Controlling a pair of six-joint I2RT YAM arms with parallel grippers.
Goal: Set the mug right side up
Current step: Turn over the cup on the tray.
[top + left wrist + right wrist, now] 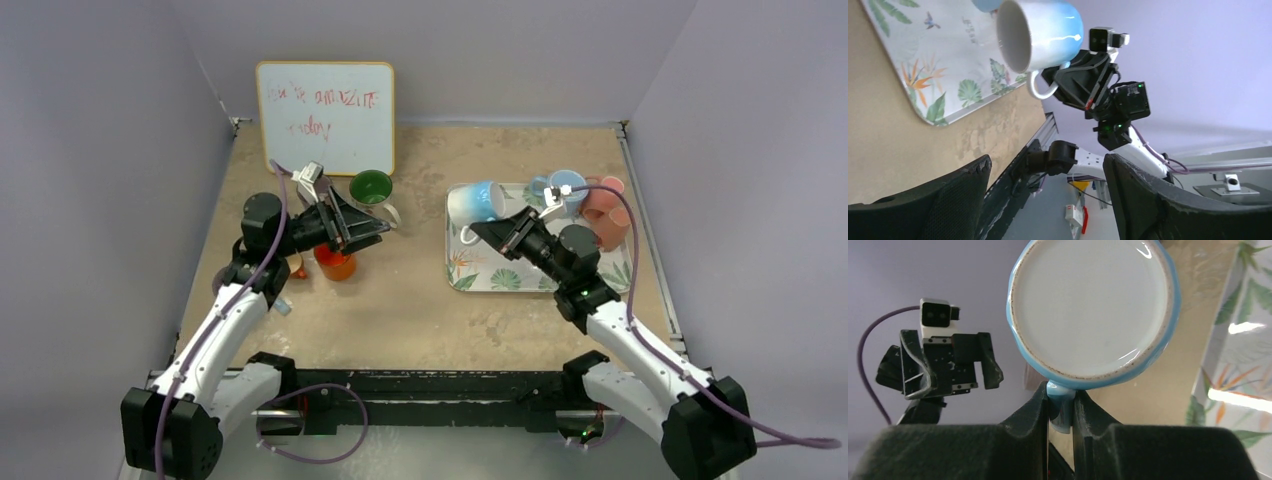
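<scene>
1. Currently aloft: blue-and-white mug, seemingly clear of the leaf-print tray and over its far-left part. Tipped on its side, mouth toward the left arm, bare base facing the right wrist camera.
2. Right jaws: almost fully closed, clamped on the mug's handle and on nothing else.
3. Left jaws: spread wide with nothing between them, hanging over the desk near the green mug and the orange cup, well apart from the held mug.
4. Likely handling: glazed ceramic, so rigid, fairly heavy for a thin handle pinch, slick, and apt to chip if dropped or knocked. Prone to swing about the handle if the clamp slackens.
5. Best hold, by judgement: the handle loop, as now. Body probably too broad and smooth for a sure side grip.
6. Not yet done: rolling the wrist until the mouth points up, then setting the base flat before letting go.
</scene>
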